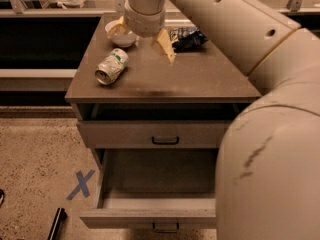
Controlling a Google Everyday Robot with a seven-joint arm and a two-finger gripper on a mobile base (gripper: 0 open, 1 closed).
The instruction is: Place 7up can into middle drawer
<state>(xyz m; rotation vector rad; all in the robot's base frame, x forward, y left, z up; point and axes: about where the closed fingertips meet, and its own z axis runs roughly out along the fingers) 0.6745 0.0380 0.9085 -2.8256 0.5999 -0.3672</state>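
Observation:
The 7up can (111, 67), silver with a green and white label, lies on its side on the left part of the cabinet top (200, 79). The gripper (141, 38) hangs above the back of the top, right of and behind the can, with nothing in it. Its yellowish fingers (165, 47) are spread open, and the left one reaches over the white bowl (123, 38). The middle drawer (150, 215) is pulled out below, and its deep tray holds nothing.
A dark blue snack bag (186, 38) lies at the back right of the top. The upper drawer front (125, 133) with a black handle is closed. My arm (270, 134) fills the right side. A blue tape X (80, 184) and a black object (56, 223) are on the floor.

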